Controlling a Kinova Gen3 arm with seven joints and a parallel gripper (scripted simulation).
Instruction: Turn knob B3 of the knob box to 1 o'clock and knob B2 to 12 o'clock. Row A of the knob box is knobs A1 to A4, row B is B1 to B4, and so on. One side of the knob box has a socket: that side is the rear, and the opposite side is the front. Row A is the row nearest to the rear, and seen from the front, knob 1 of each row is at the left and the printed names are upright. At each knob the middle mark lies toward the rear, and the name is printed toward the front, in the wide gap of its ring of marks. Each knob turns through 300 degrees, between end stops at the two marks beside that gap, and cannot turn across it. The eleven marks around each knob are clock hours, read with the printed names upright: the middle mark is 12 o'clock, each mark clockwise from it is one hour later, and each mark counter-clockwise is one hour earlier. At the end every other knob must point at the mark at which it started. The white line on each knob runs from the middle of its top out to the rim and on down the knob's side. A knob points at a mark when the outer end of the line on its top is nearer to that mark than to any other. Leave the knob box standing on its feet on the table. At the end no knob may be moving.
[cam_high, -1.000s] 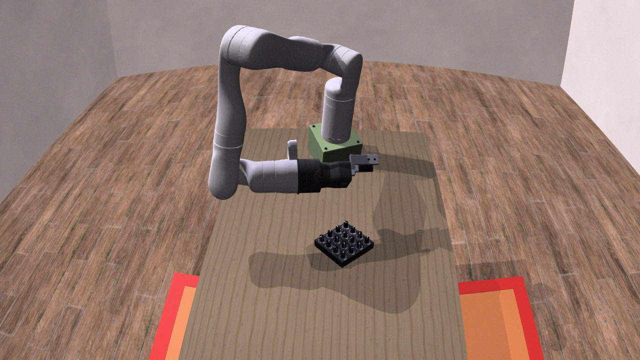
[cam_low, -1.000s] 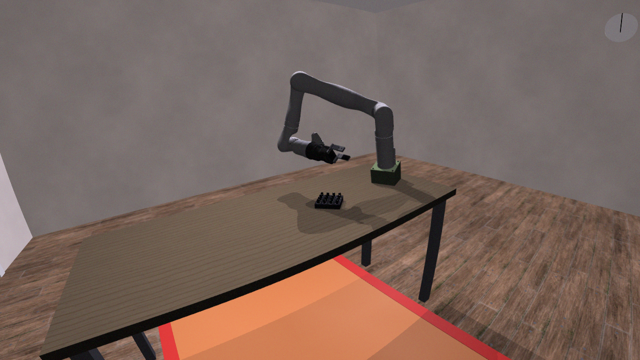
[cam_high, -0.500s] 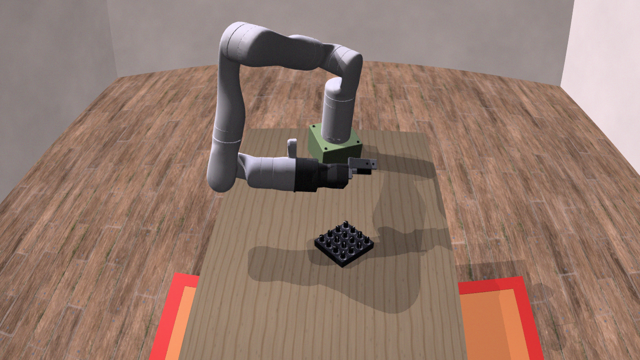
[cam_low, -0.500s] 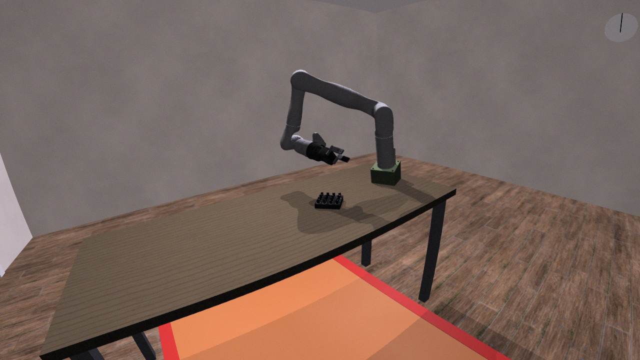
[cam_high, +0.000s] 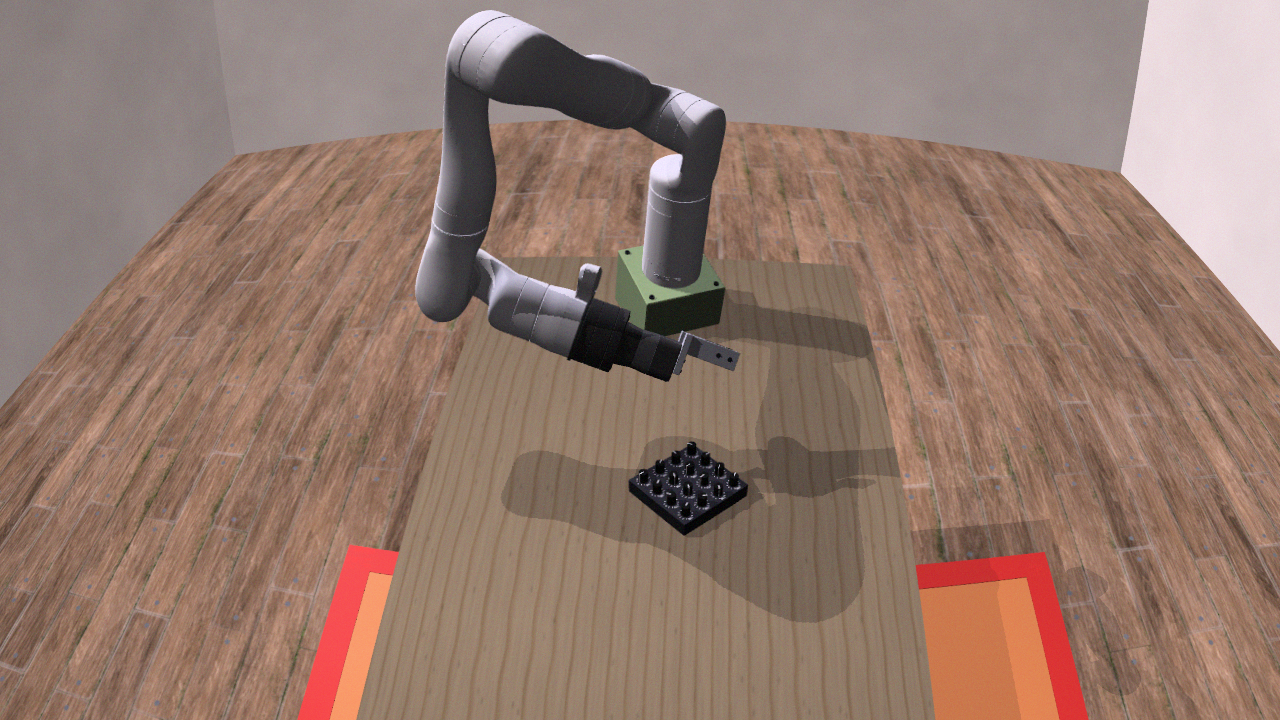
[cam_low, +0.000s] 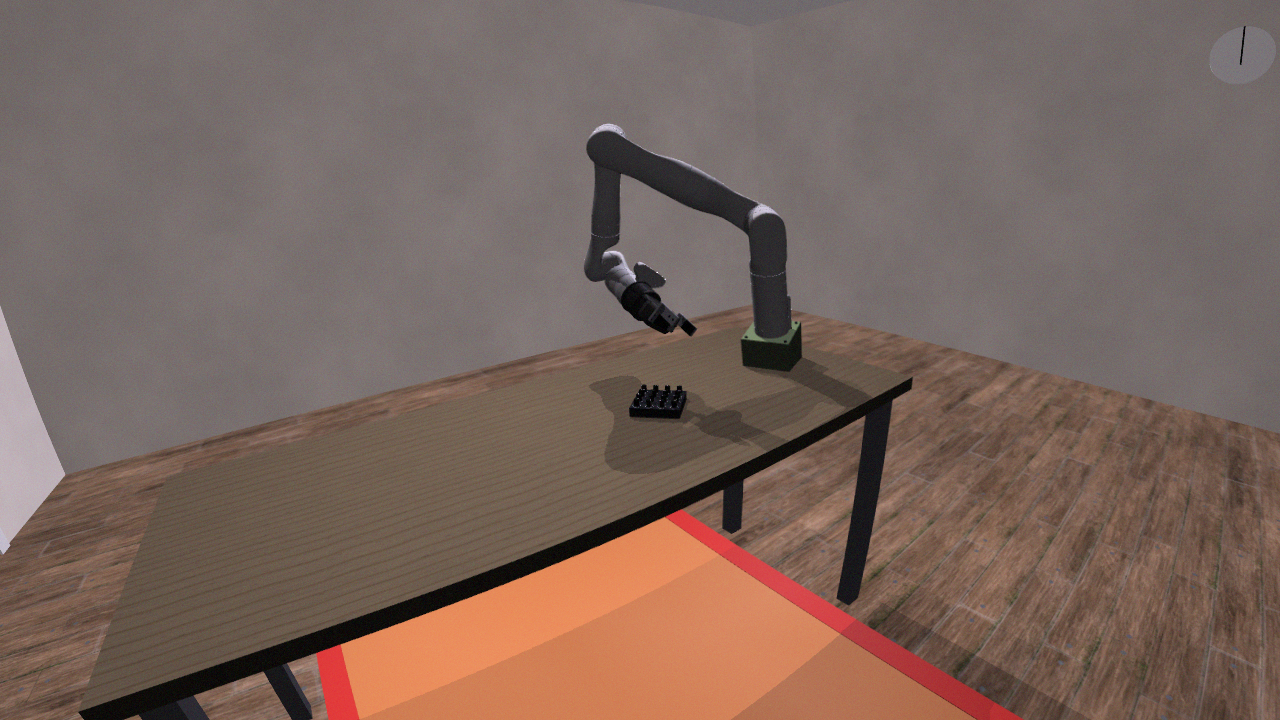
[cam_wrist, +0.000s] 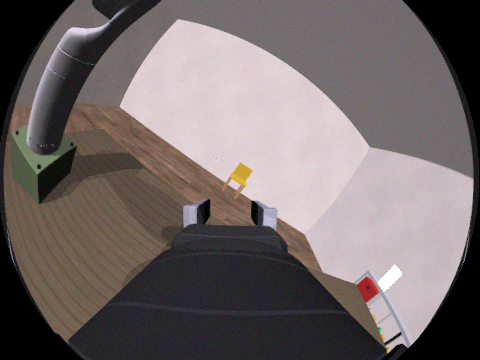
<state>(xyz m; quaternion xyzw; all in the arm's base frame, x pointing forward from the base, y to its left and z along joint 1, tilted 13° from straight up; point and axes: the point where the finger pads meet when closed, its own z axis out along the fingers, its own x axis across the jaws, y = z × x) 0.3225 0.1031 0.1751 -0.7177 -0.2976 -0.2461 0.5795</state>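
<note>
The knob box is a small black square block with several dark knobs in rows, standing on the wooden table. It is turned cornerwise to the top view. The knob lines and names are too small to read. My gripper is open and empty. It hangs well above the table, behind the box toward the arm's base, pointing sideways and slightly down. The box is not in the wrist view.
The arm's green base block stands at the far end of the table. A red and orange floor mat lies under the table. A yellow chair and a shelf stand far off.
</note>
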